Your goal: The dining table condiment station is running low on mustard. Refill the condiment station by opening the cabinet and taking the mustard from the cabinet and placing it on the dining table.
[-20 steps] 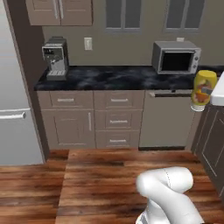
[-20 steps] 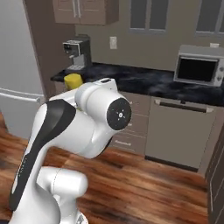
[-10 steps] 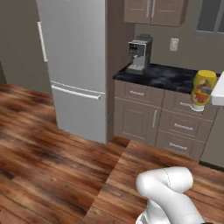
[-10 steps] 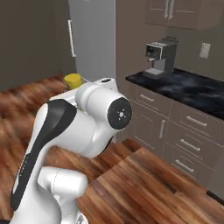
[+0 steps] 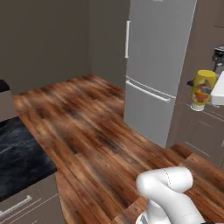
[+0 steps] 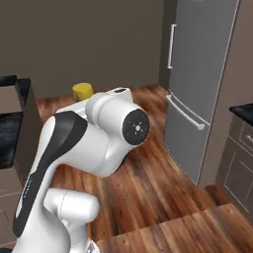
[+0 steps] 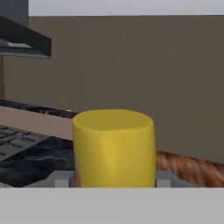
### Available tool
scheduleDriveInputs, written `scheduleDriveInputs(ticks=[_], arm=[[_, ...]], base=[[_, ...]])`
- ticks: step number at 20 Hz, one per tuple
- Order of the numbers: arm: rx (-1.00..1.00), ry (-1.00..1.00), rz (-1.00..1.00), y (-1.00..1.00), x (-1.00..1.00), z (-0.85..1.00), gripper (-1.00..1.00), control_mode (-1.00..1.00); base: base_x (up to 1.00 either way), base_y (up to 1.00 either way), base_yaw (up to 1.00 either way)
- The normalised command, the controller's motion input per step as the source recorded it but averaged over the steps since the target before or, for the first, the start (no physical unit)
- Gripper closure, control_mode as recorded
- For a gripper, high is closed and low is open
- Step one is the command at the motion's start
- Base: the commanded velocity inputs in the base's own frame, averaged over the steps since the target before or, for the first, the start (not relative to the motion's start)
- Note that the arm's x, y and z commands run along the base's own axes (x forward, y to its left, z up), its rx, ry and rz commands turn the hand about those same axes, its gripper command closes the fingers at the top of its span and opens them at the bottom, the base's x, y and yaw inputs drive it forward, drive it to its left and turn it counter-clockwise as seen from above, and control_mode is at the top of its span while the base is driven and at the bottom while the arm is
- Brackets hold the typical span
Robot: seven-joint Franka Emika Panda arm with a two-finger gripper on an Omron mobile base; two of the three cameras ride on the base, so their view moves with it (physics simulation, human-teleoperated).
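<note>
Swinging round with the base, both base views are now looking past a grey fridge [image 5: 159, 65] onto open wood floor [image 5: 83, 118], where a second ago they were facing a counter with a microwave and coffee machine; the room is not moving, the cameras are. Through all of it the mustard [image 5: 202, 89] is riding in the same spot at the right edge of the left base view, so it is travelling with the arm. In the hand view it is sitting directly ahead of the gripper [image 7: 114, 181], rising between the two finger tips [image 7: 61, 178] and pressed on both sides: the jaws are clasping the bottle at about its own width. Off to the hand's left, a black marble surface [image 7: 30, 159] is coming into sight. I judge the fetch from the cabinet finished and the carry under way, with the base turning toward the dining table and only the set-down remaining.
</note>
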Motion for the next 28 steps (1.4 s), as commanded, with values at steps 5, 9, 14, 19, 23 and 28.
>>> scheduleDriveInputs(ticks=[5,9,14,19,23,28], arm=[[0.0,0.0,0.0,0.0,0.0,0.0,1.0,1.0],[0.0,0.0,0.0,0.0,0.0,0.0,1.0,1.0],[0.0,0.0,0.0,0.0,0.0,0.0,1.0,1.0],[0.0,0.0,0.0,0.0,0.0,0.0,1.0,1.0],[0.0,0.0,0.0,0.0,0.0,0.0,1.0,1.0],[0.0,0.0,0.0,0.0,0.0,0.0,1.0,1.0]], base=[[0.45,0.1,0.67],[0.46,0.0,0.66],[0.47,0.0,0.66],[0.47,-0.07,0.65],[0.52,-0.46,0.51],[0.62,-0.78,0.41]])
